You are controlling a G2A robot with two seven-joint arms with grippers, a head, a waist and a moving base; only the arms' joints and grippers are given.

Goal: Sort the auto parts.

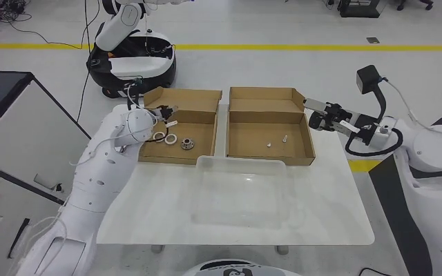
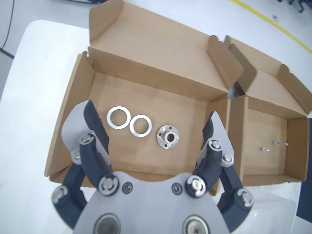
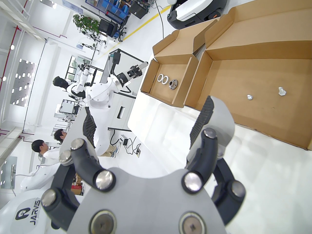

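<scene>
Top view: two brown cardboard boxes sit side by side on the white table [image 1: 324, 207], with a clear tub [image 1: 240, 160] in front of them.
Left box [image 1: 200, 131]: two flat metal rings [image 2: 118, 108] lie just beside each other, and a round hub [image 2: 162, 132] lies near them.
Right box [image 1: 255, 141]: two little bolts [image 2: 280, 143] lie near each other.
Tub: I see nothing in it.
How far: I think the sorting is almost done or all done, since every part I can see is already in a box.
What is left: maybe nothing.
Rings: they lie flat with the hole up. They are round, so they have no long side.
Hub: it lies on its wide rim with the middle hole pointing up.
Bolts: too small for me to tell which way they point.
My left pincer [image 2: 151, 109]: wide open, holding nothing, hanging over the left box above the rings and hub.
My right pincer [image 3: 148, 108]: wide open, holding nothing, by the far outer corner of the right box.
</scene>
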